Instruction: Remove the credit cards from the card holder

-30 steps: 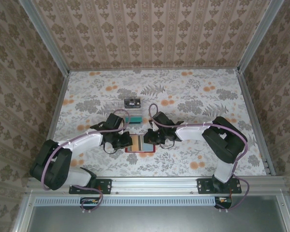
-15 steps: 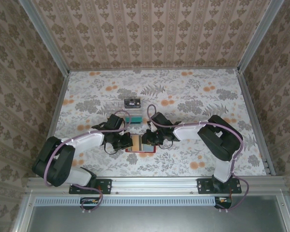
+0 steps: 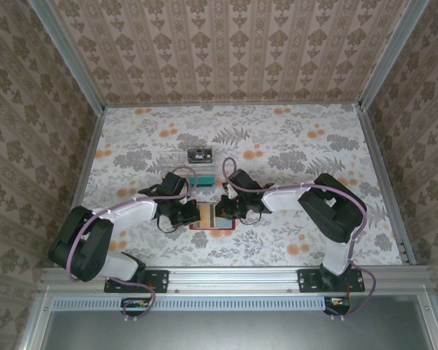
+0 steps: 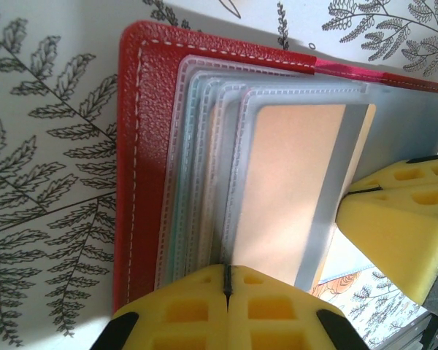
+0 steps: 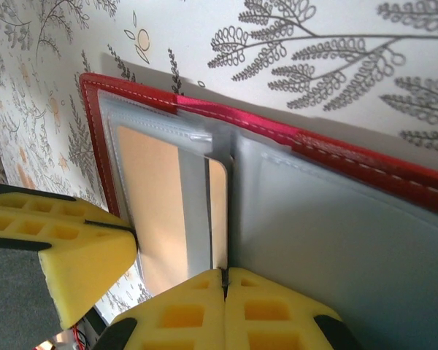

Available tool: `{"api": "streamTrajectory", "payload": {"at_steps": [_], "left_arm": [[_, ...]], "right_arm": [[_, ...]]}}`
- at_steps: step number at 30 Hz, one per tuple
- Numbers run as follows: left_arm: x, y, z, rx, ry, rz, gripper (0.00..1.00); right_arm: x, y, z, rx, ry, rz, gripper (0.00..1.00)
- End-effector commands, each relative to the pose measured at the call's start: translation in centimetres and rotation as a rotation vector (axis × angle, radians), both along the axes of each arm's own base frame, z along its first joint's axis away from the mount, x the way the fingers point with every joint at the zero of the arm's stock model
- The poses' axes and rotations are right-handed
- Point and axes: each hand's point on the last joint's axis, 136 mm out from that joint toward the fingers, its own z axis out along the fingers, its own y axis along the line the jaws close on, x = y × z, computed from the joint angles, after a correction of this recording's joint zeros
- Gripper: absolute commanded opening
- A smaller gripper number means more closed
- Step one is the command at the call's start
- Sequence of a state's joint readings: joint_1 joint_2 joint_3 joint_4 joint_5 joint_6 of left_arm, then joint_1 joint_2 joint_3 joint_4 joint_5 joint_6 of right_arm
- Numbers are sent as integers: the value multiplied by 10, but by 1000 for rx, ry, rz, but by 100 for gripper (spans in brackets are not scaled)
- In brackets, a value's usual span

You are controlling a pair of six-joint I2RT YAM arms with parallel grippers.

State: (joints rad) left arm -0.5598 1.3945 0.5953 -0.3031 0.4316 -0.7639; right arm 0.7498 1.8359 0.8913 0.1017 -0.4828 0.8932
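Note:
The card holder [image 3: 212,227], a red wallet, lies open on the floral table between both arms. In the left wrist view its red cover [image 4: 142,146] carries several frosted sleeves, and a tan credit card [image 4: 292,189] with a grey stripe sits in the top one. My left gripper [image 4: 226,281] is shut on the near edge of that sleeve. My right gripper [image 5: 224,281] is shut on the card's [image 5: 153,197] free edge, beside the grey inner panel [image 5: 336,219]. The two grippers [image 3: 193,214] [image 3: 220,212] face each other across the wallet, a few centimetres apart.
A clear plastic tray [image 3: 184,157] stands just behind the wallet with a black card [image 3: 198,154] in it. A teal item [image 3: 201,179] lies between tray and wallet. Patterned walls enclose the table on three sides.
The right arm has edged left over the wallet and its jaws have closed on the card's edge. The left gripper has stayed put, shut on the sleeve.

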Motion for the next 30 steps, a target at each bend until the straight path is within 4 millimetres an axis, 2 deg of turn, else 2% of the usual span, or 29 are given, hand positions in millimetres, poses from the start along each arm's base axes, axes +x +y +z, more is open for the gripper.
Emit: {"api": "streamTrajectory", "payload": {"at_steps": [1,8,9,11,12,16,20,22,25,30], "left_arm": [[-14,20,-18,80,60,24,0],[-13,20,-17,73,57,25,0],[-13,19,-17,71,58,24,0],[-13,19,-18,72,62,21,0],[-14,19,-18,70,63,22,0],[-14,18,-19,67,65,19,0],[-14,17,-18,61,65,19,0],[-15,18,-18,63,66,17,0],[-16,20,-19,72,69,17,0],[-16,21,-19,74,68,17,0]], "right_arm": [[-3,-14,1,-20,1,-9,0],[-3,-11,3,-7,0,-5,1],[-2,-10,4,-1,0,-9,10],[0,-5,4,15,4,-8,21],[0,-4,3,20,7,-12,24],[1,3,-2,37,17,-12,24],[1,4,-8,32,25,-16,20],[1,1,-10,16,22,-21,13],[2,-9,-14,-17,20,-30,3],[6,-33,-11,-38,7,-54,0]]}}
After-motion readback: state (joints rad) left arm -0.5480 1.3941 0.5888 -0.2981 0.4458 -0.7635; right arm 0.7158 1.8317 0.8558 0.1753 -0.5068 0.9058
